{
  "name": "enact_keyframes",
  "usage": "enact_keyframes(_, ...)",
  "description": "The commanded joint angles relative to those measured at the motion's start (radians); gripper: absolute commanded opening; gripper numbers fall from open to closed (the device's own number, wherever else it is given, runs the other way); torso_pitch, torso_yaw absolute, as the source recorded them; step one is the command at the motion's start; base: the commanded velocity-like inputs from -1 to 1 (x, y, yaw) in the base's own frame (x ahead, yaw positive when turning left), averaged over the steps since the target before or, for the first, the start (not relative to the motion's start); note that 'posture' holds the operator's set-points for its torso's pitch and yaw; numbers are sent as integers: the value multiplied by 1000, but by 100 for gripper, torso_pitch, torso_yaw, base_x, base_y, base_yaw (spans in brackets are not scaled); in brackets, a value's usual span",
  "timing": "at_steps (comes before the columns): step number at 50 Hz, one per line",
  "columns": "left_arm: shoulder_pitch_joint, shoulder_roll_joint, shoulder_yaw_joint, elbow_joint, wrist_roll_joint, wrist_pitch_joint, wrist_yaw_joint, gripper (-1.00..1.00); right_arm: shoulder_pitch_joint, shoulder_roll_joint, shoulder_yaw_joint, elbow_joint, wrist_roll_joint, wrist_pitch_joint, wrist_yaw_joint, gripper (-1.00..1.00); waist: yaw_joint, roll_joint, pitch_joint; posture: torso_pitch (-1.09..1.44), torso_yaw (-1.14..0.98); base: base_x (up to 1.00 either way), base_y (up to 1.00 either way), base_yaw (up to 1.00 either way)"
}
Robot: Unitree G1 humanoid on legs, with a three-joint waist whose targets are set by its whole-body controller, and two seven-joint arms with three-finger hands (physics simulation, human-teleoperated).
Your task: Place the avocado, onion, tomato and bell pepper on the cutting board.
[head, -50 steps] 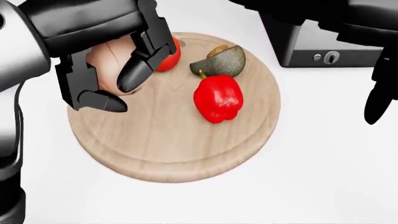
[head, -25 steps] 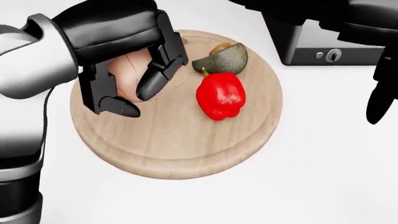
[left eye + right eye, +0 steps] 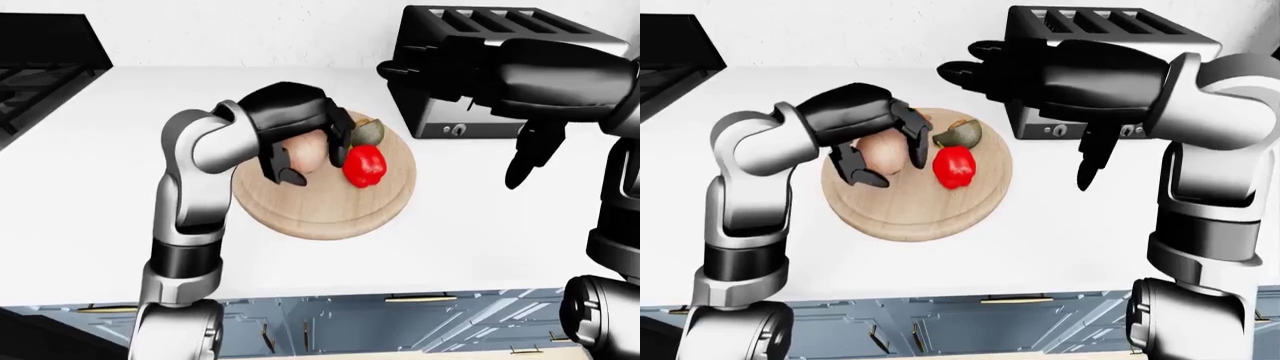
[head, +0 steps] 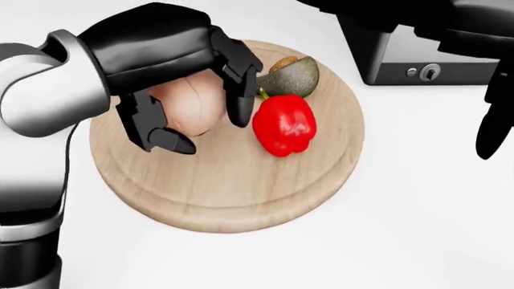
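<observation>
A round wooden cutting board (image 4: 233,192) lies on the white counter. On it sit a red bell pepper (image 4: 282,124) and, just above that, a halved avocado (image 4: 291,75). My left hand (image 4: 209,132) is over the board's upper left, its black fingers curled round a pale onion (image 4: 188,105); one finger (image 4: 239,102) hangs between onion and pepper. The tomato is hidden behind this hand. My right hand (image 3: 1030,94) hovers open to the right of the board, by the toaster, with its thumb (image 3: 1087,169) pointing down and nothing in it.
A black and silver toaster (image 3: 480,67) stands right of the board, partly behind my right arm. A dark stove (image 3: 40,67) fills the top left corner. The counter's near edge (image 3: 330,296) runs above grey-blue cabinet fronts.
My left hand has moved rightward over the board with the onion and turned, so its fingers now hang beside the pepper and cover the tomato. The right hand has barely moved.
</observation>
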Motion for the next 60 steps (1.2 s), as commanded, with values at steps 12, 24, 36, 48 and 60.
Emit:
enact_keyframes(12,18,14,20,-54,4,-26,-12,-4,-37,-15,-20,-8,10,-4,-17,100,0,-2,-29,0,0,0,0,0)
enact_keyframes(24,36,16,25,-52,9,-39,-4,7,-43,-15,-18,-3,9,-5,-14,100,1,-2,-29,0,0,0,0,0)
enact_keyframes(36,47,23,24,-61,10,-44,-20,30,-59,-16,-15,7,8,-8,-8,100,0,0,-29,0,0,0,0,0)
enact_keyframes(48,44,23,29,-79,7,-38,-28,38,-68,-20,-14,16,7,-11,-9,100,0,1,-30,0,0,0,0,0)
enact_keyframes(60,26,58,53,-111,-23,-14,-54,56,-73,-24,-13,25,4,-15,-6,100,0,2,-28,0,0,0,0,0)
